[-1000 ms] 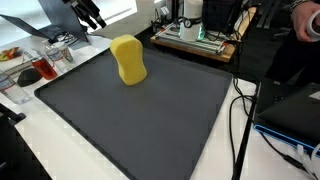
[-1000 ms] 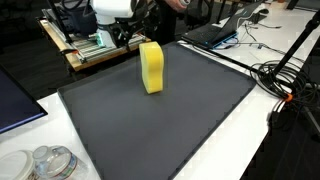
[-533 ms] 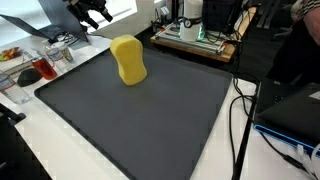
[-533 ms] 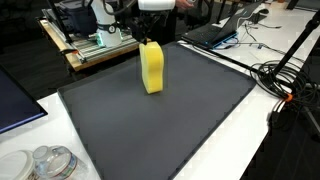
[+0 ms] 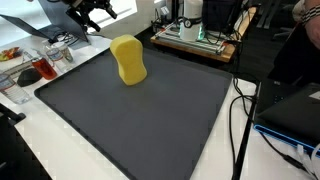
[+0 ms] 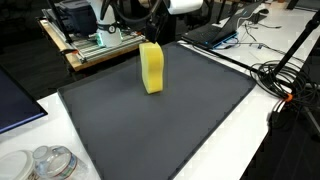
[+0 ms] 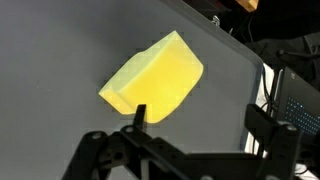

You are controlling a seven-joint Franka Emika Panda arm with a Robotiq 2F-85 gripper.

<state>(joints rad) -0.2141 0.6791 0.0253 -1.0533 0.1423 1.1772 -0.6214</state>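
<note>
Over the last second the gripper (image 5: pixel 99 11) has travelled sideways along the far edge of the dark mat (image 5: pixel 150 125), from a station off to one side of the yellow sponge (image 5: pixel 127 60) to a position closer to it and above it. In an exterior view it has drifted almost out of the top of the picture. Its jaws have stood fully apart throughout and hold nothing. In the wrist view the gripper (image 7: pixel 178 135) shows both fingers spread wide, with the sponge in view beyond the gap between them. The sponge (image 7: pixel 152 78) sits ahead of and below the fingertips, clear of both and slightly off towards one finger. The sponge itself (image 6: pixel 151 67) has not shifted: it stands on end on the mat (image 6: pixel 160 125), upright as before and untouched. Finding: the movement is an approach only, with no contact or grip made, and the object is undisturbed. The clear containers (image 5: pixel 45 65) lie off the mat to the tool's side, well apart.
</note>
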